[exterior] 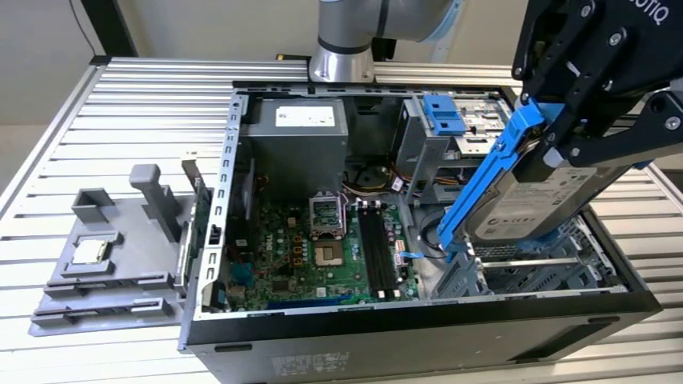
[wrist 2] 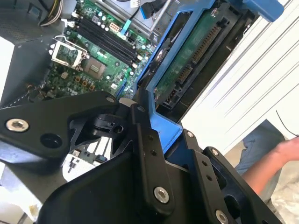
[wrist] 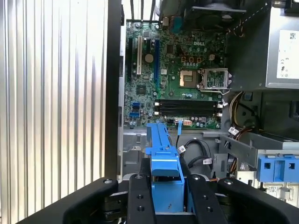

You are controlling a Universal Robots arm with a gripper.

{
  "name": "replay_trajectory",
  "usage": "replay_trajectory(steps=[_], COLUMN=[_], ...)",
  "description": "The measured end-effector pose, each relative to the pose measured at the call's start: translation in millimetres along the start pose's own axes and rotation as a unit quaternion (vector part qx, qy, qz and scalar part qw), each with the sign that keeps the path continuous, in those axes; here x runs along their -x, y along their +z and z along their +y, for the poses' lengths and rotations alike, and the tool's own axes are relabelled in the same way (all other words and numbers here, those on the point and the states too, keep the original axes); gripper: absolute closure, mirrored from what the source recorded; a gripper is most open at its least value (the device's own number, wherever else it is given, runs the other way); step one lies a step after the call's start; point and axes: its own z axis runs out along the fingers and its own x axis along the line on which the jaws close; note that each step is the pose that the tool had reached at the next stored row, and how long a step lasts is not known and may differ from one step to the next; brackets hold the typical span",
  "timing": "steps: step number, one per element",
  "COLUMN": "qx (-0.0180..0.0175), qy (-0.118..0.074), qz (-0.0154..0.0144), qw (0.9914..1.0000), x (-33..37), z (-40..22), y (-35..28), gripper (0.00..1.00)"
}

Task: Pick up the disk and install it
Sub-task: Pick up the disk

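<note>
One end of the disk (exterior: pixel 529 210) behind the hand (exterior: pixel 577 144).

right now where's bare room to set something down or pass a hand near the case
Bare slatted table lies beyond the grey holder, at the exterior view's left of the case. Crowded: inside the case, and over the exterior view's right of it, where the claw holds the disk.

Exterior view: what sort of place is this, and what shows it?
Probably a robot lab bench for computer assembly: an open PC case on a slatted metal table, a grey fixture beside it, and the gripper holding the disk.
</note>
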Motion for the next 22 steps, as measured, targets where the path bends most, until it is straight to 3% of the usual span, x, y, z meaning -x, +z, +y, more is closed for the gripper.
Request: replay_trajectory(steps=[5,10,17,20,22], qx=[0.0000,-0.0013,-0.0087,-0.0137,-0.0146], qy=[0.000,0.000,-0.001,-0.001,-0.001], qz=[0.0000,-0.0002,-0.0004,-0.0003,-0.0003], qw=[1.00000,1.00000,0.99996,0.99991,0.99989], x=[-0.5,-0.7,0.4,0.4,0.4], z=[-0.5,-5.7,-28.9,-30.5,-30.7], y=[0.1,0.8,3.2,5.0,5.4], gripper=[1.00,1.00,1.00,1.00,1.00])
